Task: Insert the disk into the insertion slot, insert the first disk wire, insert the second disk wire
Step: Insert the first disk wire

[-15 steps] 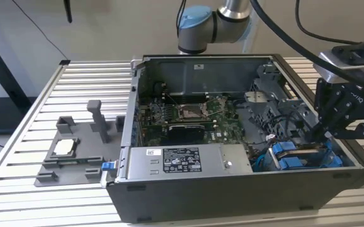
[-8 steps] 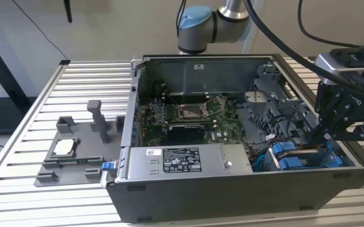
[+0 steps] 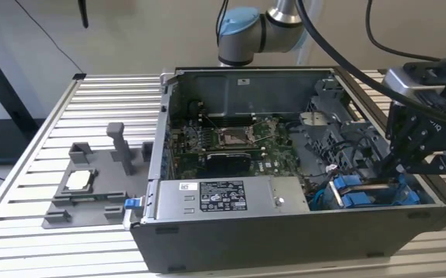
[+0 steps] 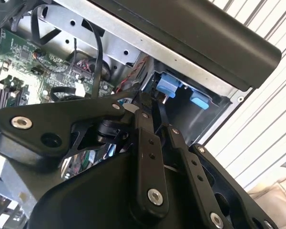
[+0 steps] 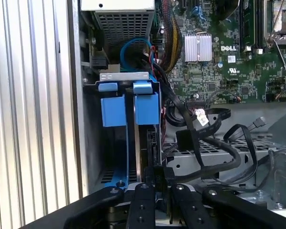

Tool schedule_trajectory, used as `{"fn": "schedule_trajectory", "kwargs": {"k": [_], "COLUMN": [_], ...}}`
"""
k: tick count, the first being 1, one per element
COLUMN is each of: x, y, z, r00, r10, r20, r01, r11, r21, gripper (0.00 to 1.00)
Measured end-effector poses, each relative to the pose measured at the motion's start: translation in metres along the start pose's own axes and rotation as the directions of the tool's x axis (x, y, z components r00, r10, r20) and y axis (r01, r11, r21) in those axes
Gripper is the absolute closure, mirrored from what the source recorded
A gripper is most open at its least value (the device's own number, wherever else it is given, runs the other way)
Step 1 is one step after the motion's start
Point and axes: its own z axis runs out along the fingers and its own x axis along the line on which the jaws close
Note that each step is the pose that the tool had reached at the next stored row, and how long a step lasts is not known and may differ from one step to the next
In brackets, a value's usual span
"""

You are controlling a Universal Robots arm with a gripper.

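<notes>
One thing: the first wrist view showed you the disk (image 5: 146, 109) seated in its slot (image 5: 124, 76) by the case wall (image 5: 78, 124); the exterior view put the gripper (image 3: 387, 172) over it. Clamped or open, you couldn't tell.

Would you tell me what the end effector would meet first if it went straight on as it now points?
Probably the disk, edge-on just ahead of the end effector in the first wrist view; how near is unclear.

Robotics lab, slatted bench (image 3: 22, 174), open computer case (image 3: 285, 234)
</notes>
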Motion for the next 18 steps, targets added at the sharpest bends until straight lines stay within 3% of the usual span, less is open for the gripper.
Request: {"fn": "schedule_trajectory", "kwargs": {"k": [18], "x": [0.0003], "y": [-0.0001], "z": [0.0038], "r00": [0.9999], "r10": [-0.013], "r20": [-0.0002], "r01": [0.013], "r11": [0.9999], "r21": [-0.0002], "gripper": [0.81]}}
